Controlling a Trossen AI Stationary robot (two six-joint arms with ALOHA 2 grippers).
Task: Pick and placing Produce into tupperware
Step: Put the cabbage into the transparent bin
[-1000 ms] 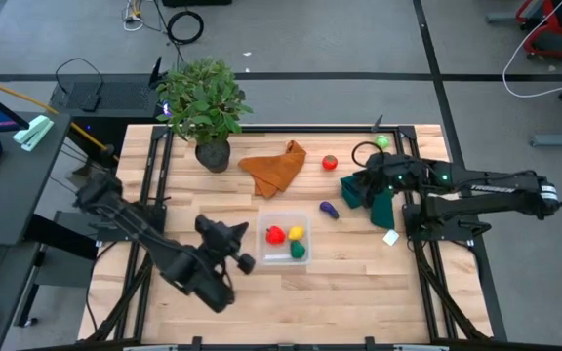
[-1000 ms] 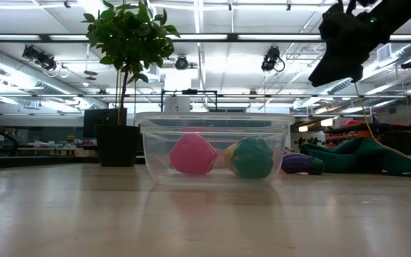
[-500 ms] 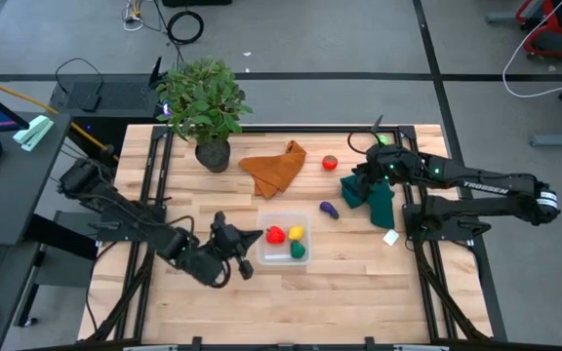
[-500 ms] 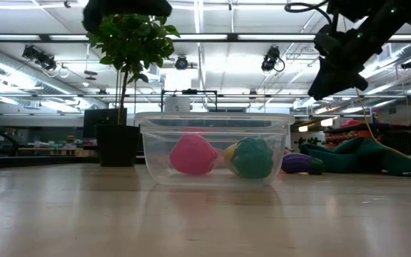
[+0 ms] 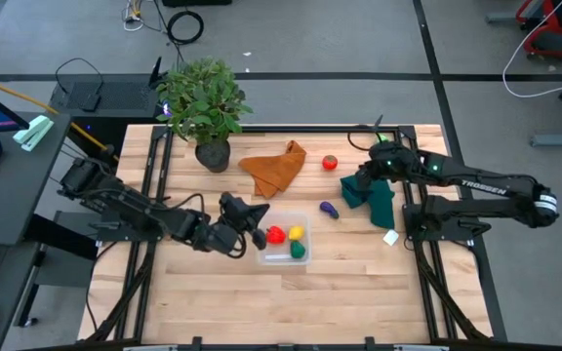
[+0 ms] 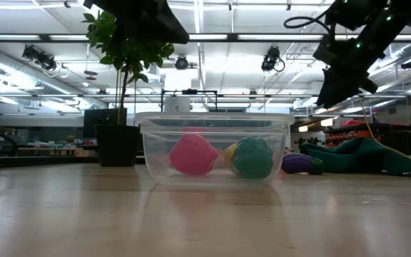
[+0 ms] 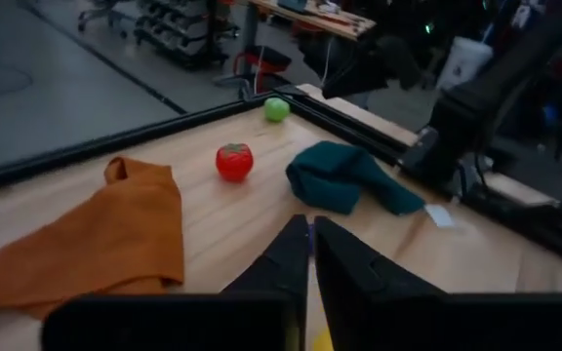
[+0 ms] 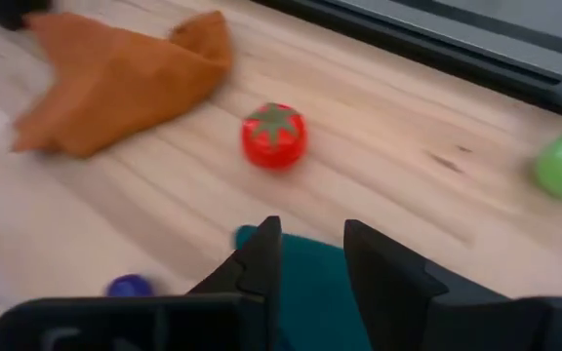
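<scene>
Taking the tupperware (image 5: 285, 240) as landmark on the desk (image 5: 359, 292): three produce pieces sit inside it. The left claw (image 5: 253, 223) hangs just left of it. An eggplant (image 5: 328, 209) lies right of it, a cloth (image 5: 375, 198) farther right under the right claw (image 5: 362, 176). Behind it lie another cloth (image 5: 275, 166), a tomato (image 5: 330, 163) and a potted plant (image 5: 203, 102).

We see the clear tupperware (image 6: 212, 148) on the wooden table (image 6: 191, 214), holding a red fruit (image 6: 191, 154) and a green one (image 6: 252, 158) (a yellow piece (image 6: 229, 152) peeks between). A purple vegetable (image 6: 297, 163) lies beside the dark green cloth (image 6: 366, 157); a potted plant (image 6: 125, 78) stands behind.
</scene>
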